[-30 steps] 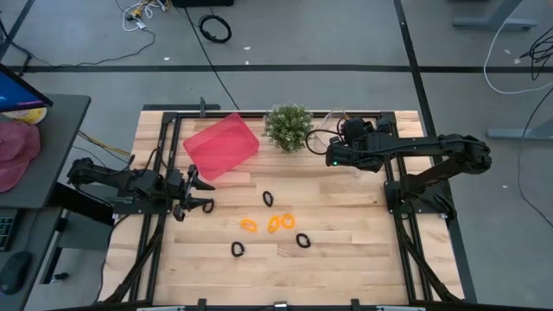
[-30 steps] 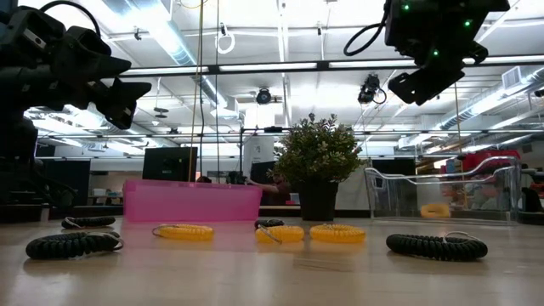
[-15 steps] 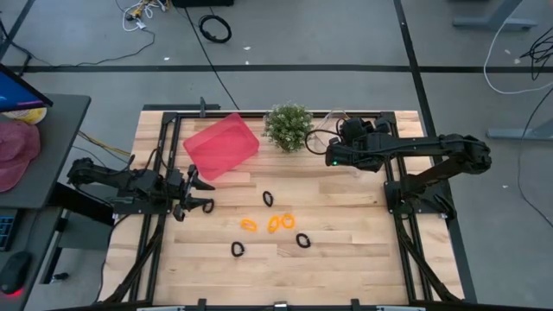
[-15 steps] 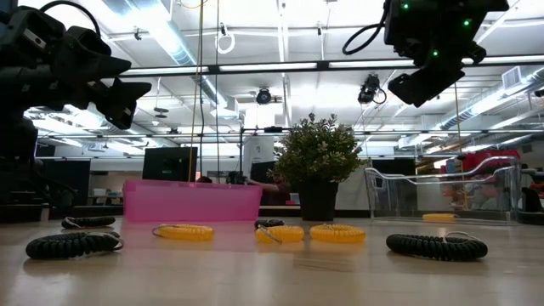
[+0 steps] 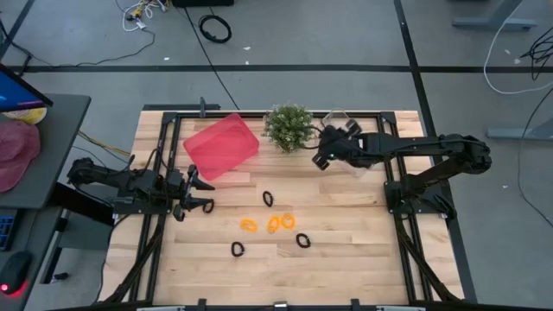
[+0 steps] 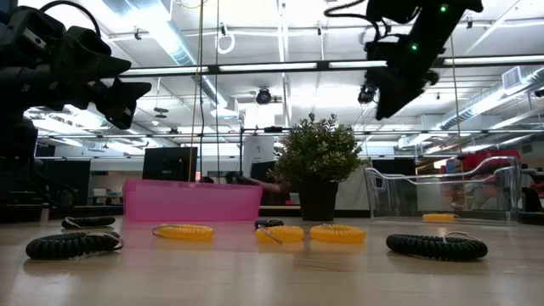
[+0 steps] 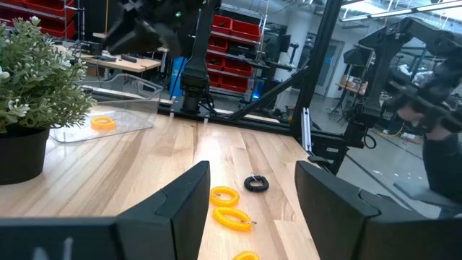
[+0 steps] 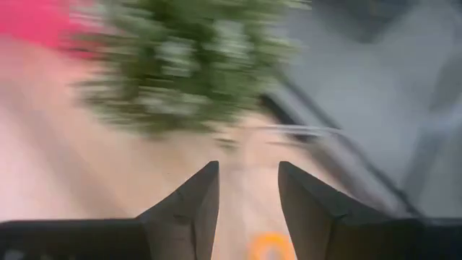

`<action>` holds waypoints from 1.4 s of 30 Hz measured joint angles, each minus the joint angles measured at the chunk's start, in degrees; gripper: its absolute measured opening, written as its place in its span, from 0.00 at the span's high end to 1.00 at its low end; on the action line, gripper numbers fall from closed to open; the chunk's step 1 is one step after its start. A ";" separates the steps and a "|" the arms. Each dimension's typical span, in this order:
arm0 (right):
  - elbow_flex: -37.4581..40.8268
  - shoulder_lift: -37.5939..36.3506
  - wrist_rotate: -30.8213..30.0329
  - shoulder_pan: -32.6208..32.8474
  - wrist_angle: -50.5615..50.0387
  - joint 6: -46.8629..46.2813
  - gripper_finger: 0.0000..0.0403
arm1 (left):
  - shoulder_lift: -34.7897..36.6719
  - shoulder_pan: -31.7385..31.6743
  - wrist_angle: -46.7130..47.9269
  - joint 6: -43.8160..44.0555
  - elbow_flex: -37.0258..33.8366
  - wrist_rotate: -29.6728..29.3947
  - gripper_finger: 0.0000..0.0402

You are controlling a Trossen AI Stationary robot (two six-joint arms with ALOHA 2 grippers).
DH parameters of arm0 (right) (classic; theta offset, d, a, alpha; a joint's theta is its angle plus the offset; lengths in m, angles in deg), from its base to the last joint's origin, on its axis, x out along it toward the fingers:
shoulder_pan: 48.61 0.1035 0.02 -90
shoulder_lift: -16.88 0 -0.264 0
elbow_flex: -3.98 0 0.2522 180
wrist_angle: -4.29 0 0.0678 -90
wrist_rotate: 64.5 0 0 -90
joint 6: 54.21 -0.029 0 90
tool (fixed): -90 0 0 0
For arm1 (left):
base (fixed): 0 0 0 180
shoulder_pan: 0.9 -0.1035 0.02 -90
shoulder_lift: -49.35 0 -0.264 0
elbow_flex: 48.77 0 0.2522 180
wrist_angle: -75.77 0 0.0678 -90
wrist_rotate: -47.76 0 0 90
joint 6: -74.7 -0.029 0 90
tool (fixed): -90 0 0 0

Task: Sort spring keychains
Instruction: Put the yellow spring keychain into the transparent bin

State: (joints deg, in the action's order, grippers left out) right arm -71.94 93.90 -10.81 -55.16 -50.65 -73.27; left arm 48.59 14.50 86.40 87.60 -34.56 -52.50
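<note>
Three orange spring keychains [image 5: 274, 225] lie flat in a cluster at mid-table, with black ones [image 5: 268, 198] [image 5: 303, 241] [image 5: 238, 250] around them. One more orange keychain [image 7: 103, 123] lies flat on the floor of the clear tray [image 5: 350, 164] at the far right. My right gripper [image 5: 317, 160] hangs open and empty in the air between the tray and the potted plant [image 5: 288, 127]; its wrist view is blurred by motion. My left gripper [image 5: 205, 197] waits open near the table's left, well above the wood, pointing toward the keychains.
A pink bin [image 5: 220, 145] sits at the far left, beside the plant. The black frame rails [image 5: 393, 186] run along the table's sides. Bare wood lies between the keychain cluster and the near edge. A large black cable coil [image 5: 215, 28] lies on the floor beyond the table.
My right gripper has swung from above the clear tray toward the table's left, toward the plant, fast over the last half second. The orange keychain in the tray has dropped from a raised pose and settled flat on the tray floor.
</note>
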 joint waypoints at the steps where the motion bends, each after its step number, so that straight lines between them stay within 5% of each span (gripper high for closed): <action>1: 0.00 0.01 3.39 0.02 1.64 1.20 0.64 | 0.02 0.00 0.00 0.02 0.00 0.00 0.48; 6: 0.00 0.01 17.64 0.79 7.06 3.37 0.64 | 0.01 0.02 -0.01 0.00 0.02 0.00 0.48; 14: 0.00 0.01 27.86 6.32 9.06 8.75 0.64 | 0.01 0.02 0.00 0.01 0.00 0.00 0.48; 27: 0.00 0.01 28.86 16.32 15.94 20.10 0.64 | 0.02 0.00 0.00 0.02 0.00 0.00 0.48; 42: 0.00 5.53 28.87 20.63 19.79 19.75 0.64 | 0.00 0.01 -0.02 0.01 0.01 0.00 0.48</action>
State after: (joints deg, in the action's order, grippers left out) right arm -71.94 99.44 18.06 -34.52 -30.86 -53.52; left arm 48.59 14.51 86.38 87.62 -34.55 -52.50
